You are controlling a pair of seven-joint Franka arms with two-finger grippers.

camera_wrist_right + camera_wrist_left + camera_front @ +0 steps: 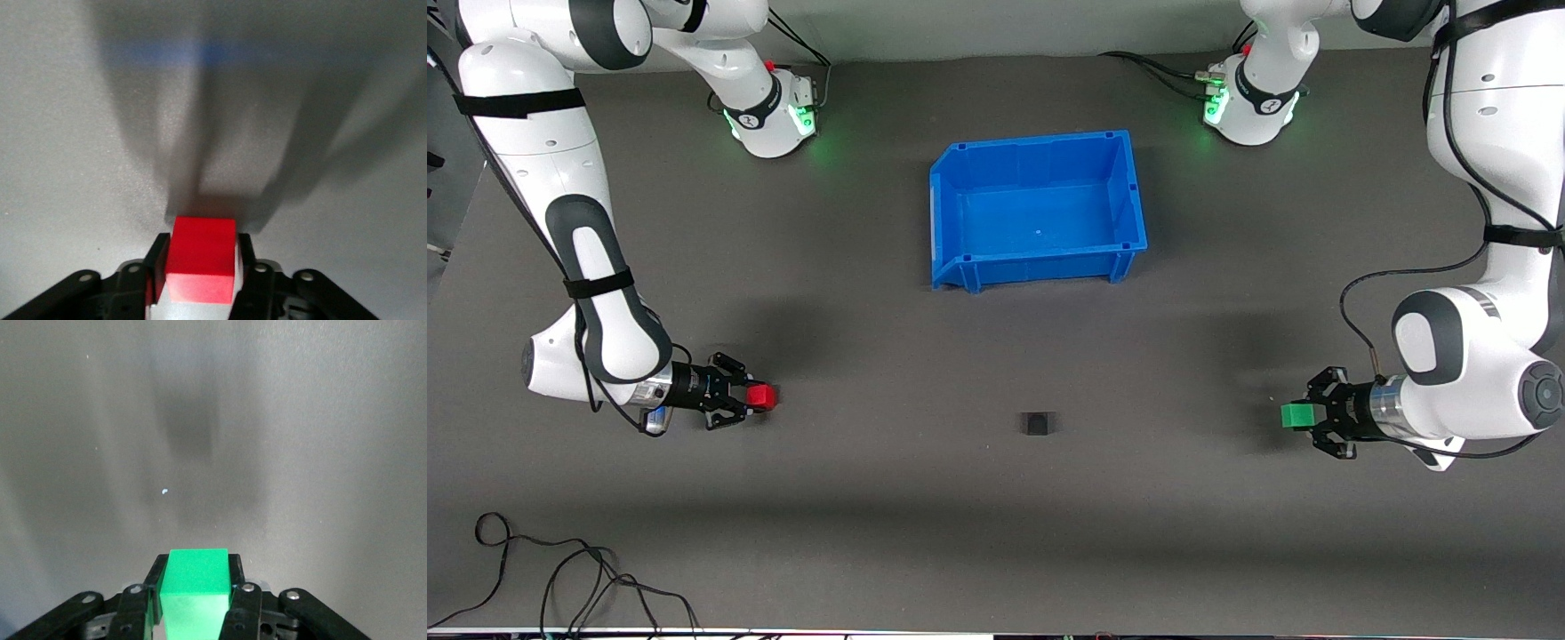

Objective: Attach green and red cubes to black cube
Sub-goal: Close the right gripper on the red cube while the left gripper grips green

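Two arms, each with one coloured cube to bring to a shared target. The right gripper [749, 399] is hanging low over the table [996, 533] at the right arm's end, its jaws still closing on the red cube [762, 396], which is sitting between the fingers [157, 263] and projecting past their tips. The left gripper [1307, 416] is hanging higher over the table at the left arm's end, its jaws clamped on the green cube [1295, 415], held between its fingers [155, 587]. The black cube [1037, 423] is resting loose on the table, well apart from both sets of jaws and roughly midway between them, nearer the front camera than the blue bin [947, 200]. Neither coloured cube is touching it yet.

Likely hazard: the black cube is standing unrestrained, so one cube arriving first would probably shove it away rather than join to it. Unequal heights or a slight twist in either grasp could make the faces meet off-square, and each wrist view is showing only its own cube, not the target.
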